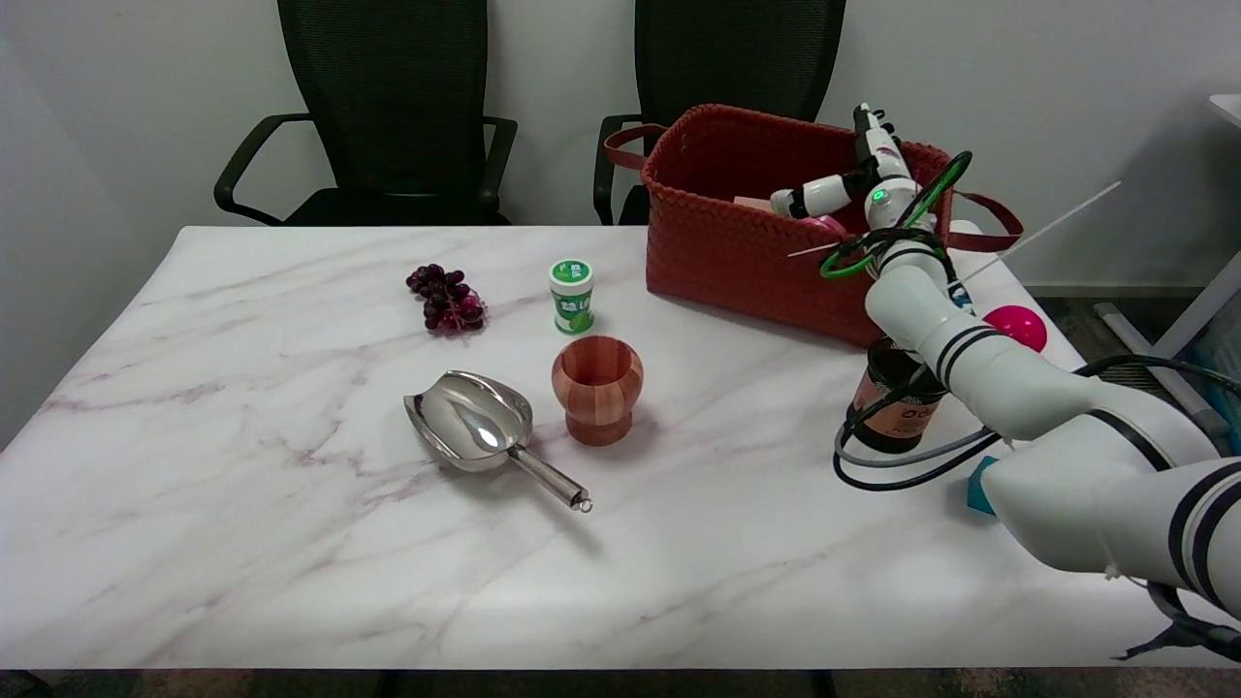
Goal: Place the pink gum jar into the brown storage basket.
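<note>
The brown woven storage basket point(737, 262) stands at the table's back right. My right hand point(858, 184) is above its inside, near the right end, with one finger pointing up and another stretched left. Just under that finger, a bit of the pink gum jar point(826, 226) shows inside the basket, mostly hidden by the rim and the hand. The fingers are spread and I see none wrapped around the jar.
A green gum jar point(572, 296), purple grapes point(446, 299), a wooden cup point(597, 388) and a metal scoop point(480, 427) lie mid-table. A dark bottle point(887, 407) stands under my forearm, and a pink ball point(1016, 326) is right of it. Two black chairs stand behind.
</note>
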